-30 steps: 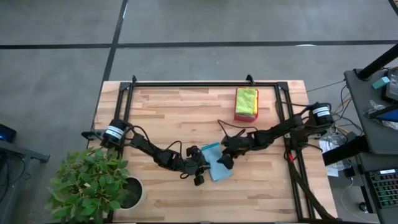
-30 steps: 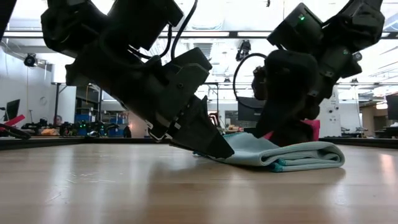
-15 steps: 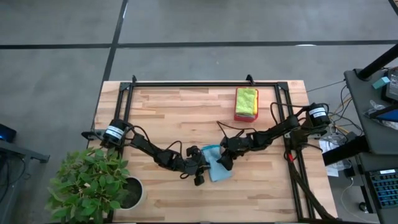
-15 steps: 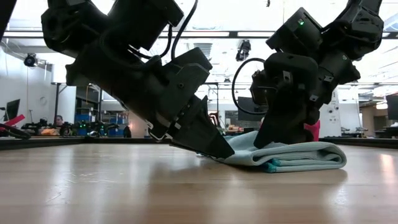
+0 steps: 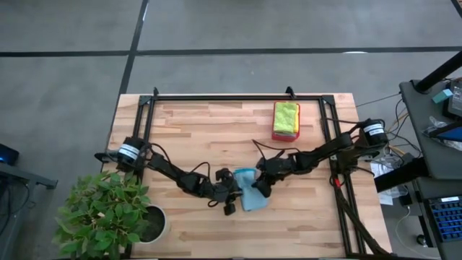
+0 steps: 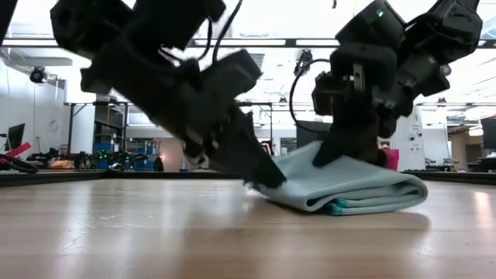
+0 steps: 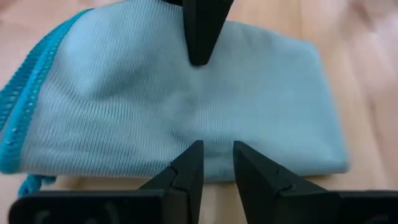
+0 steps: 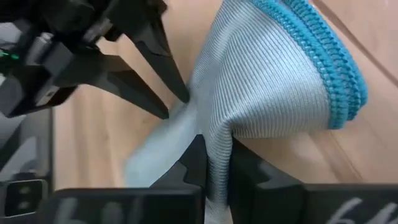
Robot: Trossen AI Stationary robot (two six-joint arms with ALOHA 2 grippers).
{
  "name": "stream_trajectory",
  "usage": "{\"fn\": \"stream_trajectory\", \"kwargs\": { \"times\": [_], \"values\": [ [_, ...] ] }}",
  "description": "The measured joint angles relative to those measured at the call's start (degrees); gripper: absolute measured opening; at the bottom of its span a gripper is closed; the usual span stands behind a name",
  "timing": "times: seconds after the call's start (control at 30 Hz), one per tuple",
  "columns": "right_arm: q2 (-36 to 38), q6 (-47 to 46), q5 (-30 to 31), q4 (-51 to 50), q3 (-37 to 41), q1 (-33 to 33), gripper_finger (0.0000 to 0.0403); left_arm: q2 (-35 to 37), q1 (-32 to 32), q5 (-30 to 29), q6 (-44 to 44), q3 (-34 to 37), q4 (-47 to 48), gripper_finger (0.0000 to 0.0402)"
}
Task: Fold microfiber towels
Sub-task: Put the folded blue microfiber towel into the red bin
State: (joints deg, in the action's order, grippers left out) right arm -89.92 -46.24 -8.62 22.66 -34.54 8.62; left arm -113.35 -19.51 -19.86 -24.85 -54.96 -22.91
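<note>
A light blue microfiber towel (image 5: 250,193) lies folded on the wooden table near its middle front, turquoise stitched edge toward the far side. My right gripper (image 5: 259,185) is shut on the towel's top and stands over it in the low view (image 6: 332,153). My left gripper (image 5: 234,192) slants down at the towel's left side, fingers a little apart (image 7: 216,149). Lime green and yellow towels (image 5: 286,115) lie stacked on a pink-red tray (image 5: 277,135) at the far right. My left gripper is slightly open, and its fingertips (image 6: 267,177) meet the towel's low left edge (image 7: 214,177) where it lies on the table, slanting down from the left; whether they press on it I cannot tell. My right gripper pinches a raised fold of the towel's upper layer (image 8: 214,134) between its two fingers, from above and the table's right. The fold stands up as a ridge (image 6: 310,151). The rest of the towel lies on the table.
A potted plant (image 5: 108,213) stands off the table's near left corner. A black frame (image 5: 238,97) runs along the far edge and both sides. Bare wood lies in front of the towel (image 6: 232,232).
My right gripper, shut on the towel, has risen a little and gone toward the table's left. The towel's upper layer has been drawn up into a higher ridge toward my left gripper, while its lower layers stay on the table. My left gripper has risen slightly.
</note>
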Motion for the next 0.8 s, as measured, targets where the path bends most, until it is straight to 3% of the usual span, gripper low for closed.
{"fn": "stream_trajectory", "kwargs": {
  "times": [0.37,0.63,0.8],
  "values": [
    [14.2,3.3,0.1,-9.7,0.1,-5.4,0.0024,11.1,0.5,-0.9,10.5,0.1,9.4,0.0073],
    [26.5,7.2,-0.4,-27.2,-4.8,-18.0,0.0023,20.8,2.7,-4.7,26.2,0.1,9.6,0.0073],
    [29.0,11.9,-0.7,-39.6,-11.6,-28.1,0.0023,26.5,5.1,-5.1,32.8,0.2,9.9,0.0073]
  ]
}}
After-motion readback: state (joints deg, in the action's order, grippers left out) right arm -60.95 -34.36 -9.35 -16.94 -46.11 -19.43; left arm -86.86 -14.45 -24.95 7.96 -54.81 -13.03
